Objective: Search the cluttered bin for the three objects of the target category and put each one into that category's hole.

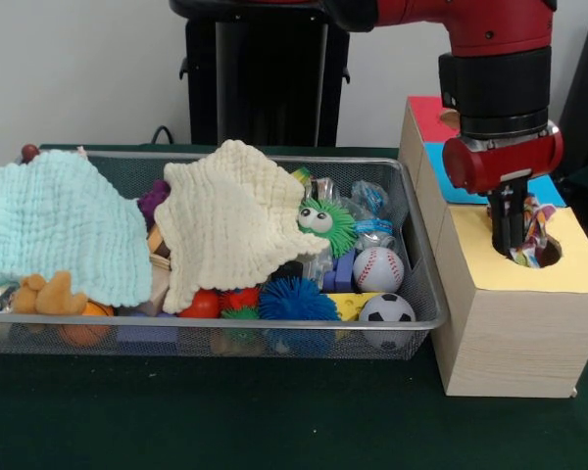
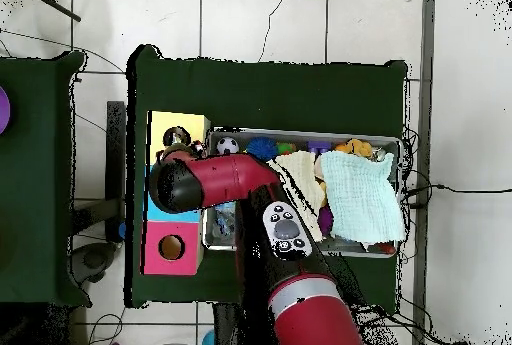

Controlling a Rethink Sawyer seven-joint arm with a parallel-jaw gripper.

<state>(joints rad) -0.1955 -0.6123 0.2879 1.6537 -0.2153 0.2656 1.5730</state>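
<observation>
On the green-covered table point(image 1: 274, 421) sits a wire mesh bin point(image 1: 426, 294) crammed with toys, and just beside it stands a wooden box point(image 1: 510, 333) topped in yellow, blue and red patches. Two cloths are draped across the clutter: a pale blue one point(image 1: 64, 225) at one end, a cream one point(image 1: 230, 220) in the middle. From above, the red arm point(image 2: 215, 179) reaches over to the box. Its gripper point(image 1: 513, 240) hangs at a slight tilt down into the yellow patch's hole point(image 1: 537, 253); I cannot tell how its tips stand. A colourful wrapped item point(image 1: 539, 223) sticks out of that hole, touching the gripper. Back in the bin lie a fuzzy green googly-eyed toy point(image 1: 325, 223), a spiky blue ball point(image 1: 296, 300), a baseball point(image 1: 378, 269) and a small soccer ball point(image 1: 386, 311).
</observation>
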